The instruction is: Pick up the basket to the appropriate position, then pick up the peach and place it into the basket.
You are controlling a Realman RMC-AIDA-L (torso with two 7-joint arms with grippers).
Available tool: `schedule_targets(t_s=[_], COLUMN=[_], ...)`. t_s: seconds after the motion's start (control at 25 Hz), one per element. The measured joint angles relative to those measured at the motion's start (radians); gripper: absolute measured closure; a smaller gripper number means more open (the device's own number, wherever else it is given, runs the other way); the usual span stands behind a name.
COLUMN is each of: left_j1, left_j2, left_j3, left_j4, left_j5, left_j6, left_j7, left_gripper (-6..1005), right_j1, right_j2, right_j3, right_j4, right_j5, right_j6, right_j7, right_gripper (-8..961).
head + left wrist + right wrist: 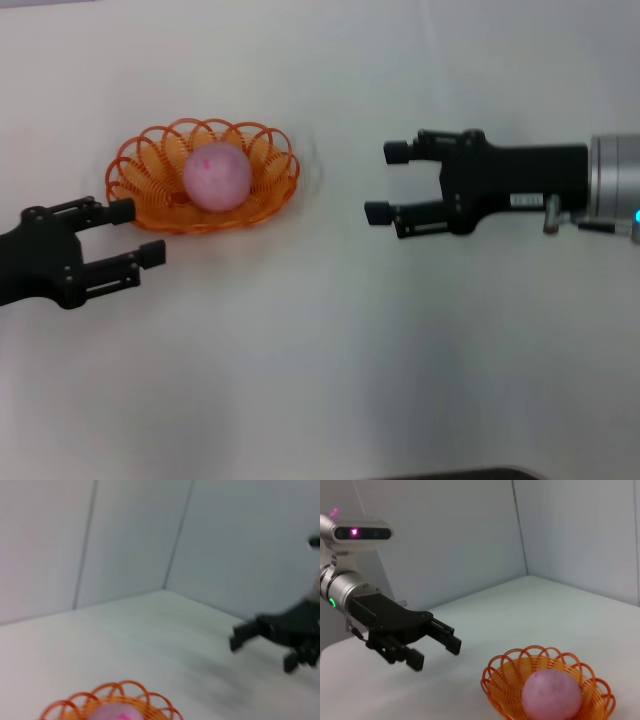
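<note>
The orange wire basket [150, 195] stands on the white table, left of centre. The pale pink peach [216, 176] sits inside it. My left gripper [143, 232] is open and empty, just in front of the basket's left end, one finger close to the rim. My right gripper [385, 182] is open and empty, apart from the basket and to the right of it. The basket [500, 680] with the peach [551, 694] also shows in the right wrist view, with the left gripper [437, 645] beyond it. The left wrist view shows the basket's rim [125, 690] and the right gripper [262, 647] far off.
The white table [320, 380] runs on all around the basket. White walls meet in a corner behind the table [165, 587]. A dark edge [450, 474] shows at the table's near side.
</note>
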Motion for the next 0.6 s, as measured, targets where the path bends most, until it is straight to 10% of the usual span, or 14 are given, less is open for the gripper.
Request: schedule_targets(t_s=[0.6], left_j1=[0.052], left_j2=[0.005], left_j3=[-0.156], left_j4=[-0.129], left_j5=[-0.001], left_j6=[-0.050], left_j7=[0.169], left_gripper=[291], right_j1=[-0.024], right_j2=[0.000], right_j3=[0.225], right_j4=[0.268], right_j5=[0.007], right_j6=[-0.068], right_j7=[-0.338], right_gripper=[58])
